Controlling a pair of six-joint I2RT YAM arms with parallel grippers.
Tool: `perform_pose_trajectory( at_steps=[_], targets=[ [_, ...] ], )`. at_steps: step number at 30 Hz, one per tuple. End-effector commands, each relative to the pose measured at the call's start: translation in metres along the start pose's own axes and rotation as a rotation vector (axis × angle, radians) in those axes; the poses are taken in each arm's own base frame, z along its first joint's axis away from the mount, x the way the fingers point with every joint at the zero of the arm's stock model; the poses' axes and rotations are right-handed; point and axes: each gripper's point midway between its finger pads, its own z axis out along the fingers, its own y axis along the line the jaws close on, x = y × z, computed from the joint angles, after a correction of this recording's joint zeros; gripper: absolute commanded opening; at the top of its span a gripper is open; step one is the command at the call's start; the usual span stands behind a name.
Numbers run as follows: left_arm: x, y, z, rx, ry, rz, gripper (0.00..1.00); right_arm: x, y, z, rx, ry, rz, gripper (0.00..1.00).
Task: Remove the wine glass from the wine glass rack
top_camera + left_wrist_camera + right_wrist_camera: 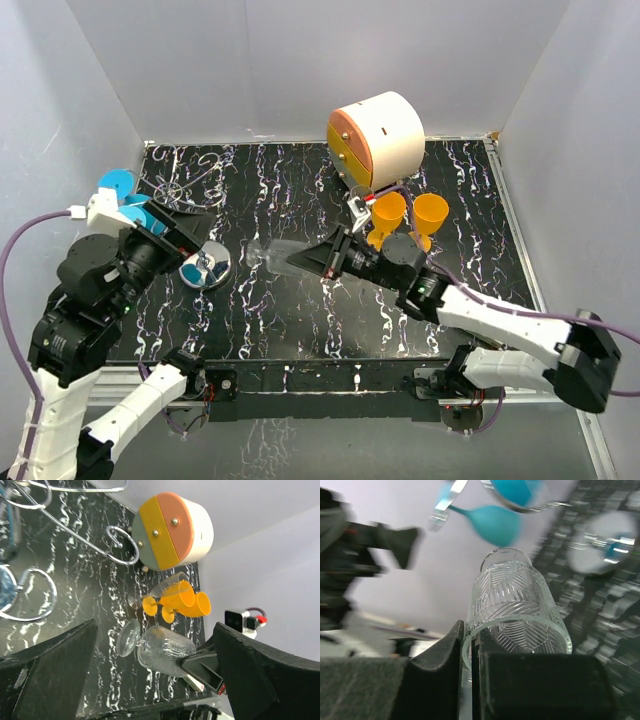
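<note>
Left gripper (195, 232) had its jaws spread wide with nothing in them, right by the wine glass rack (207, 268). The wine glass (272, 255) sat sideways at the rack's 3 o'clock, foot pointing to 9. Right gripper (300, 260) was pinching its rim wall. Looked thin, slick and breakable, so I'd squeeze gently.

Clear herringbone-cut wine glass (517, 600), black white-veined table (280, 320), 2 orange goblets (388, 210)
</note>
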Motion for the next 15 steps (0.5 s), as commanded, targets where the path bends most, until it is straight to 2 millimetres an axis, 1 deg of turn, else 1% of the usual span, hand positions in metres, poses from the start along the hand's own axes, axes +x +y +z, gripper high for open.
perform_pose_trajectory(
  at_steps=[1, 2, 3, 4, 5, 7, 8, 9, 11, 12, 13, 15],
  targets=[
    [-0.028, 0.009, -0.026, -0.056, -0.099, 0.103, 0.99, 0.001, -0.084, -0.066, 0.495, 0.101, -0.349, 0.00],
    [-0.031, 0.009, -0.028, -0.063, -0.110, 0.117, 0.99, 0.000, -0.102, -0.089, 0.626, 0.141, -0.407, 0.00],
    [-0.034, 0.010, -0.030, -0.071, -0.120, 0.129, 0.99, -0.003, -0.116, -0.110, 0.745, 0.178, -0.457, 0.00],
    [-0.037, 0.011, -0.031, -0.078, -0.133, 0.135, 0.99, -0.008, -0.125, -0.131, 0.852, 0.215, -0.508, 0.00],
    [-0.041, 0.011, -0.032, -0.078, -0.146, 0.144, 0.99, -0.014, -0.132, -0.151, 0.965, 0.246, -0.545, 0.00],
    [-0.047, 0.008, -0.032, -0.072, -0.171, 0.165, 0.99, -0.025, -0.137, -0.184, 1.162, 0.285, -0.576, 0.00],
    [-0.049, 0.006, -0.031, -0.070, -0.180, 0.176, 0.99, -0.028, -0.141, -0.202, 1.260, 0.316, -0.580, 0.00],
    [-0.052, 0.005, -0.030, -0.073, -0.184, 0.187, 0.99, -0.033, -0.141, -0.211, 1.324, 0.314, -0.579, 0.00],
    [-0.054, 0.004, -0.027, -0.080, -0.184, 0.216, 0.99, -0.041, -0.146, -0.220, 1.408, 0.309, -0.572, 0.00],
    [-0.055, 0.003, -0.025, -0.091, -0.177, 0.236, 0.99, -0.048, -0.151, -0.225, 1.449, 0.289, -0.547, 0.00],
    [-0.057, 0.003, -0.025, -0.094, -0.178, 0.250, 0.99, -0.051, -0.155, -0.225, 1.455, 0.292, -0.531, 0.00],
    [-0.058, 0.003, -0.021, -0.115, -0.162, 0.288, 0.99, -0.063, -0.170, -0.232, 1.483, 0.289, -0.459, 0.00]
  ],
)
